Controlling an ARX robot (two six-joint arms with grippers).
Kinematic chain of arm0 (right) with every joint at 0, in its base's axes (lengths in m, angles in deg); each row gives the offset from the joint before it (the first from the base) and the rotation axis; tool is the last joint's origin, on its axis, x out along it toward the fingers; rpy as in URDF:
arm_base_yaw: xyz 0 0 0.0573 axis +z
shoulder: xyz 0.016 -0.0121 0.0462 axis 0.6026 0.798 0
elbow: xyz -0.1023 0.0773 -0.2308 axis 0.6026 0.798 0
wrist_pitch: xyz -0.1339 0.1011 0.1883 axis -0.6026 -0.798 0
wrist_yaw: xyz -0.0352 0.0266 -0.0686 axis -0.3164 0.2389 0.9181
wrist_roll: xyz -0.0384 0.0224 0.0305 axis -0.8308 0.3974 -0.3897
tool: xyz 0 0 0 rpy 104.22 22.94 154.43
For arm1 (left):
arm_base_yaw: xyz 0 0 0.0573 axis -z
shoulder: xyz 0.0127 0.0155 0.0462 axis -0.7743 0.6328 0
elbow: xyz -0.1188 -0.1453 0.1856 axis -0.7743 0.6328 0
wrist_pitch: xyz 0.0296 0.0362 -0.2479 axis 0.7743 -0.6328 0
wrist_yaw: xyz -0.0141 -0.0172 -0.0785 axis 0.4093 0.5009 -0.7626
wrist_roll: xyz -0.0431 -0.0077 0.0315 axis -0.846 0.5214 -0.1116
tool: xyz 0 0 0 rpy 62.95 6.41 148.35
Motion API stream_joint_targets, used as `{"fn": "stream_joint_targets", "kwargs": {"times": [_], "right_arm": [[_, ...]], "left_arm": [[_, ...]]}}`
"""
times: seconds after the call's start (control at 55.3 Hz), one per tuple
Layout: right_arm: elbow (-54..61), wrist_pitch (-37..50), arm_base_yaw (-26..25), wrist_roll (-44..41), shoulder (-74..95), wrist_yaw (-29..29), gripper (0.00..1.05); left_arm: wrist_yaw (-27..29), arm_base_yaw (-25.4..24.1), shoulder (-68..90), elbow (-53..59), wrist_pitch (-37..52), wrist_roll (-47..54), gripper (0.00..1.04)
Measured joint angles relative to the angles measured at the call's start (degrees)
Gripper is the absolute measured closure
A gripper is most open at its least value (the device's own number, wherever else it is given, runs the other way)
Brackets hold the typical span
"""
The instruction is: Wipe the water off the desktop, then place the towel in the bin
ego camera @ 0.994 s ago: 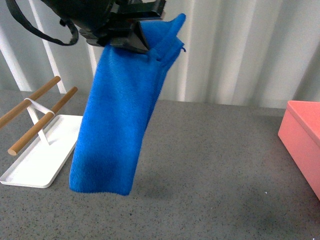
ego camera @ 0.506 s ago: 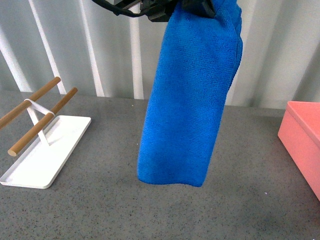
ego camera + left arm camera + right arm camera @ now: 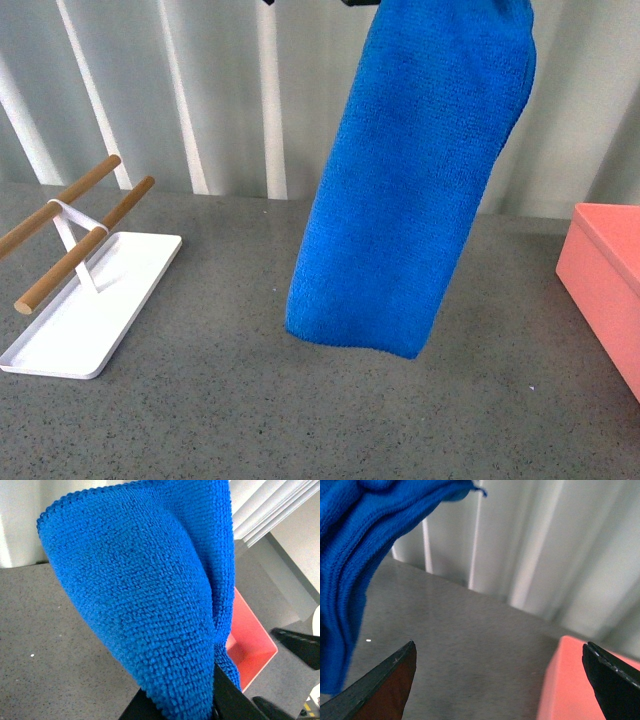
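The blue towel (image 3: 415, 180) hangs from the top edge of the front view, clear above the dark grey speckled desktop (image 3: 300, 400). My left gripper (image 3: 200, 700) is shut on the towel (image 3: 145, 595), which fills most of the left wrist view; the gripper itself is out of the front view. The salmon-pink bin (image 3: 605, 280) stands at the right edge of the desktop; it also shows in the left wrist view (image 3: 250, 650) and the right wrist view (image 3: 585, 680). My right gripper (image 3: 502, 680) is open and empty, between the hanging towel (image 3: 355, 555) and the bin.
A flat white tray (image 3: 85, 310) with two wooden bars (image 3: 90, 235) stands at the left of the desktop. A white ribbed wall (image 3: 200, 90) runs along the back edge.
The towel, held from above, has swung to the right across the desktop, from beside the white tray towards the pink bin. The left gripper has left the front view.
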Motion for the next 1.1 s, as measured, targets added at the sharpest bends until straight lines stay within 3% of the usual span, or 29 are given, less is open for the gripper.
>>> {"fn": "stream_joint_targets", "kwargs": {"times": [0.199, 0.434, 0.56, 0.741, 0.868, 1.012, 1.103], "right_arm": [[0.0, 4.3, 7.7, 12.8, 5.6, 0.3, 0.07], [0.0, 7.1, 14.2, 9.3, 8.9, -4.5, 0.07], [-3.2, 6.3, 15.6, 7.3, 11.6, -7.8, 0.07], [-5.7, 5.6, 16.7, 6.1, 13.3, -7.7, 0.08], [-6.1, 5.9, 17.4, 5.9, 13.9, -7.5, 0.25], [-6.1, 8.6, 17.9, 7.2, 14.0, -7.6, 0.55], [-6.1, 8.9, 18.0, 7.5, 14.0, -7.5, 0.68]], "left_arm": [[-0.6, 0.9, -2.0, 0.6, 0.9, -1.5, 1.00], [-0.7, 1.7, -2.0, 0.9, 0.9, -3.0, 1.00], [-0.7, 2.2, -2.0, 0.9, 0.9, -4.0, 1.00], [-0.7, 2.7, -2.0, 0.9, 0.9, -4.2, 1.00], [-0.8, 2.8, -2.0, 0.9, 0.8, -4.2, 1.00], [-0.9, 2.7, -2.0, 0.9, 0.8, -4.3, 1.00], [-1.0, 2.4, -2.0, 0.9, 0.8, -4.3, 1.00]]}}
